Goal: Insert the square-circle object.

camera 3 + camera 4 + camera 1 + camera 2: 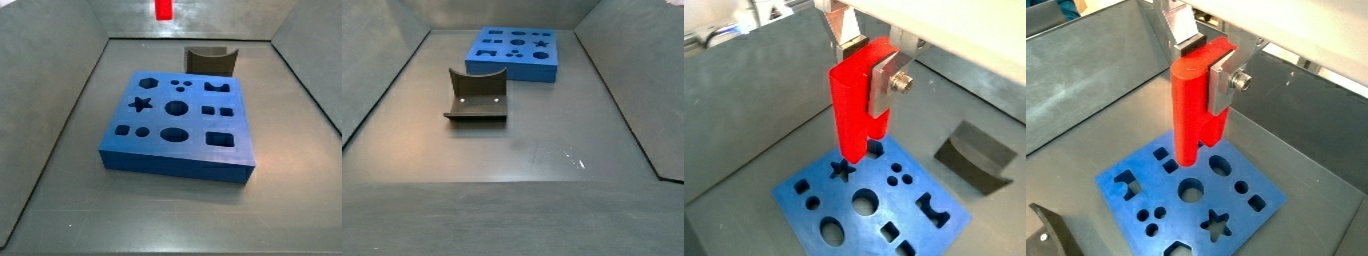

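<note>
- Fingers (885, 82) of the gripper (1211, 72) clamp a red fork (1197, 105), held upright above the blue board (1180, 195) in both wrist views.
- Only the fork's lower tip (164, 10) enters a side view, at the far edge of the desk.
- Beyond the board's far edge, near the desk's back wall, sits a dark bracket-like holder (210, 60), scoop upward.
- Another side view shows that object (477, 95) alone on the grey floor, apart from the board (516, 52).
</note>
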Available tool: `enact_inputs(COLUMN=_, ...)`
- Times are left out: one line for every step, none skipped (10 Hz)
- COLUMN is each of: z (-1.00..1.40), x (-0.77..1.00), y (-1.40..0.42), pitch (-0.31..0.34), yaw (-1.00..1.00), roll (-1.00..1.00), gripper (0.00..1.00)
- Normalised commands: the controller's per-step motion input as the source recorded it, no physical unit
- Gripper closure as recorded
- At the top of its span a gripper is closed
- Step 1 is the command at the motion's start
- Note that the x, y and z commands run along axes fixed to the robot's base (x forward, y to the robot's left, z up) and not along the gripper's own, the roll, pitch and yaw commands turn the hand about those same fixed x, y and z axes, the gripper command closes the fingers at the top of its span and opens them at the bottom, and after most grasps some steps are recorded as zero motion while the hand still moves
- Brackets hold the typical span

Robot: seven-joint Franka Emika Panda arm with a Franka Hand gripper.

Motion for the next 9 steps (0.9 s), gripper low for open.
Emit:
enact_inputs(z=-0.57, x=0.00, y=-0.04, pitch=-0.030, yaw=-1.00, roll=0.00, gripper=1.00)
enact_inputs(z=-0.57, x=0.00, y=-0.04, pitch=-0.026, yaw=-1.00, roll=0.00, gripper=1.00)
enact_inputs(z=-0.60, x=0.00, y=-0.03, pitch=-0.050, yaw=-1.00, roll=0.00, gripper=1.00)
enact_inputs(z=-0.52, x=0.00, y=-0.11, pitch=-0.087, yaw=-1.00, roll=0.00, gripper=1.00)
enact_inputs(z=-0.40, x=0.00, y=-0.23, pitch=-0.096, yaw=-0.91, roll=-0.01, gripper=1.00)
enact_inputs(z=-0.31, x=0.00, y=-0.21, pitch=-0.057, yaw=-0.97, roll=0.00, gripper=1.00)
enact_inputs(z=-0.29, x=0.00, y=-0.17, pitch=-0.041, yaw=-1.00, roll=0.00, gripper=1.00)
enact_inputs(z=-0.29, x=0.00, y=-0.14, pitch=-0.013, yaw=-1.00, roll=0.00, gripper=1.00)
enact_inputs(z=-0.24, x=0.00, y=-0.09, pitch=0.000, yaw=-1.00, roll=0.00, gripper=1.00)
